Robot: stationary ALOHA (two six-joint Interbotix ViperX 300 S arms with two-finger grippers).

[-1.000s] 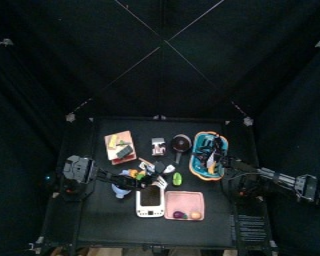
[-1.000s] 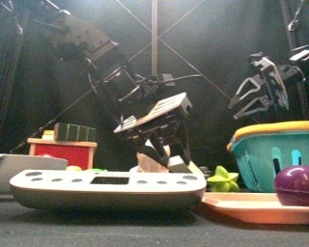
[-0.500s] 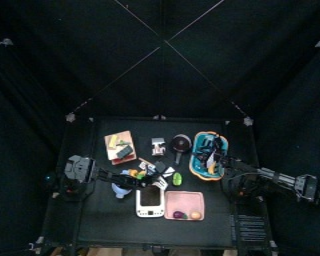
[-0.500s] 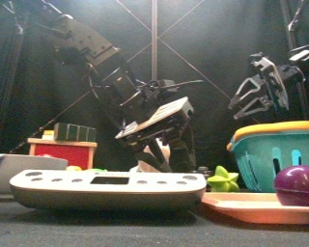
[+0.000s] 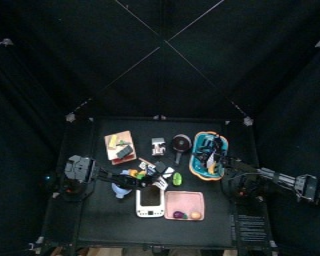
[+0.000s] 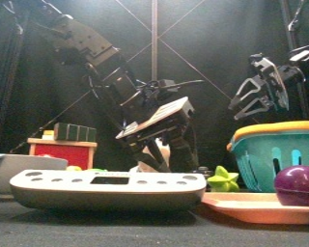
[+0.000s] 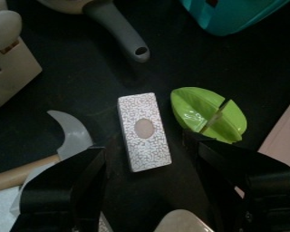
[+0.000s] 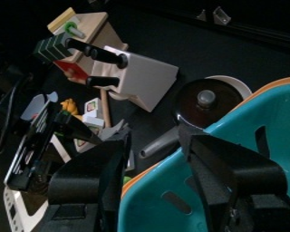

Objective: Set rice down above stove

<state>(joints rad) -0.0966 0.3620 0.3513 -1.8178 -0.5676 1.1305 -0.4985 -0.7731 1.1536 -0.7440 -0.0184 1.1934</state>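
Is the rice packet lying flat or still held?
Flat and released: the rice packet lies on the table between the open left gripper's fingers, which stand clear of it.

speckled white rice packet (image 7: 144, 130) lies flat beyond white stove (image 6: 108, 189).

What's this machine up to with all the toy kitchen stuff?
The left gripper hangs open just above a small speckled rice packet, which lies flat on the black table beside a green leaf-shaped toy. In the top view the packet lies just beyond the white stove, so it looks set down and let go. The right arm rests off to the side near the teal basket, its gripper open and holding nothing.
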